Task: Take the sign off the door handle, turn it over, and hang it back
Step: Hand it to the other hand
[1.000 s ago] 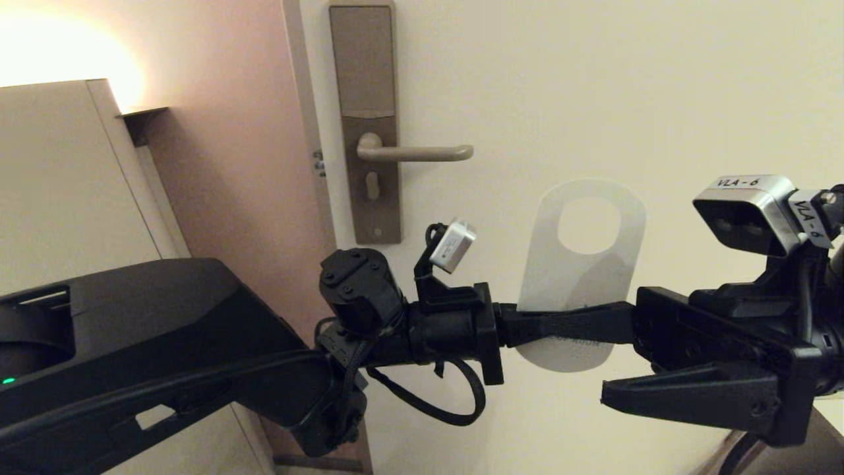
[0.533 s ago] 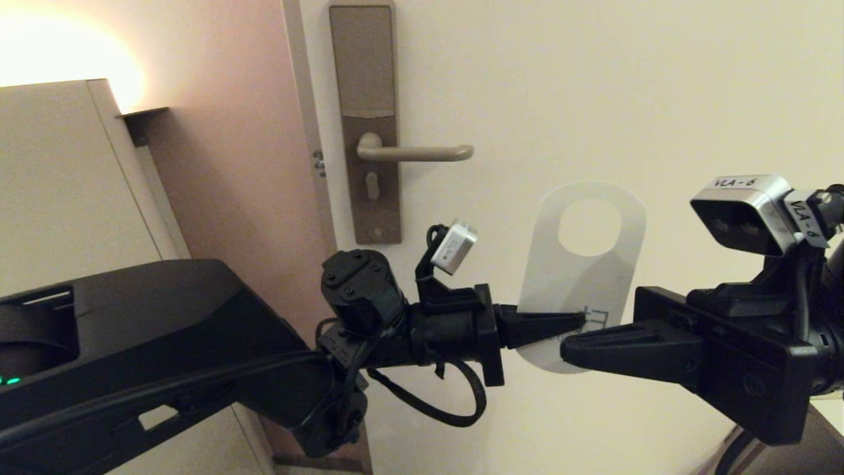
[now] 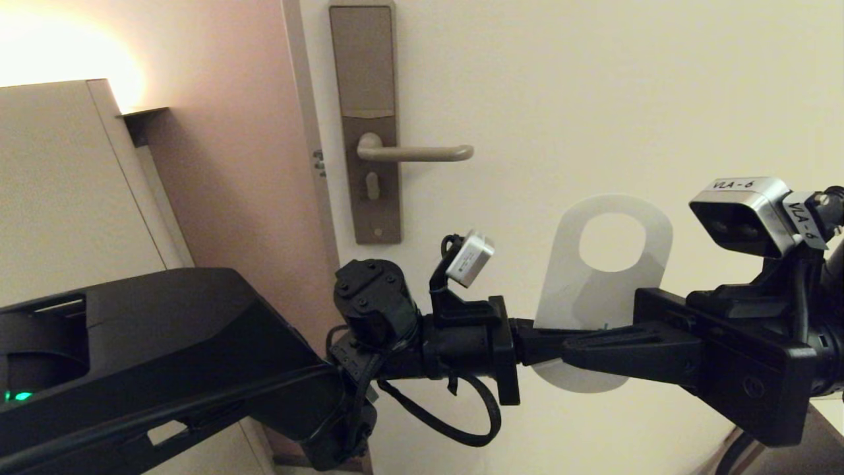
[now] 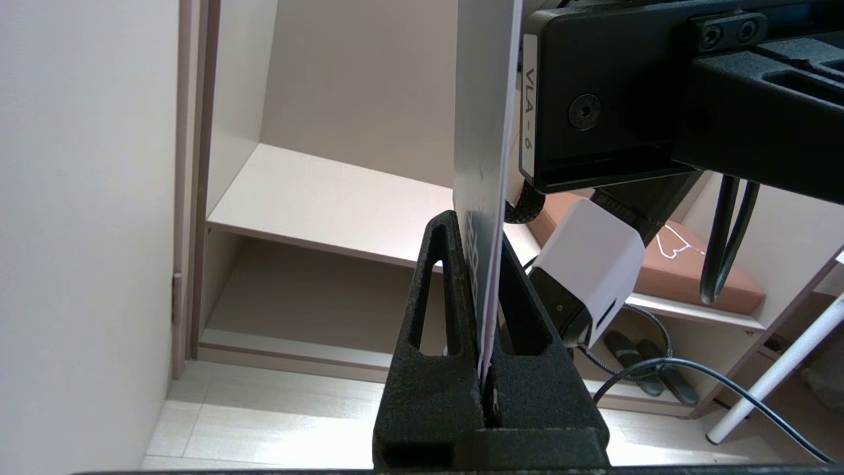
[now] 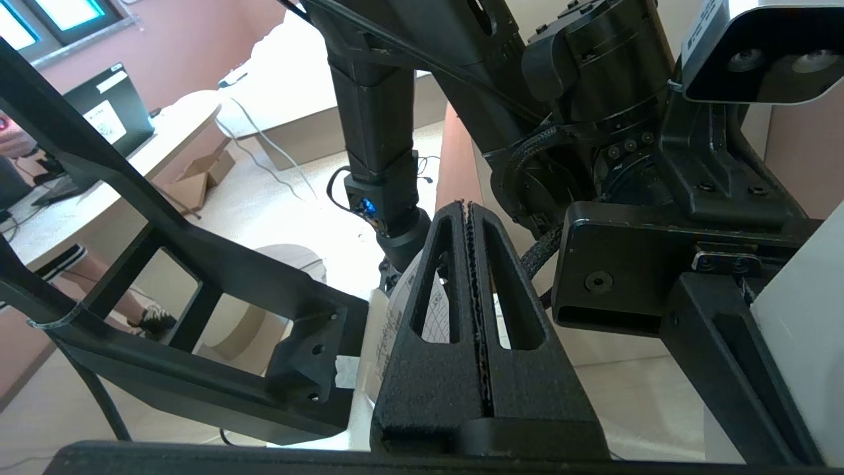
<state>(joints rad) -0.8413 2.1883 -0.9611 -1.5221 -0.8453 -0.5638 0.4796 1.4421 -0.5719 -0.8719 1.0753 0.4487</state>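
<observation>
Head view: the sign is off the handle, upright in mid-air low and to its right, white face out. The left tool and right tool reach level from opposite sides, tips meeting at its lower part.

Left wrist view: the left tool is clamped on the sign's edge.

Right wrist view: the right tool is shut; no sign shows between its fingers, so whether it grips is unclear. For a clean flip, one grip should be firm before the other lets go.
</observation>
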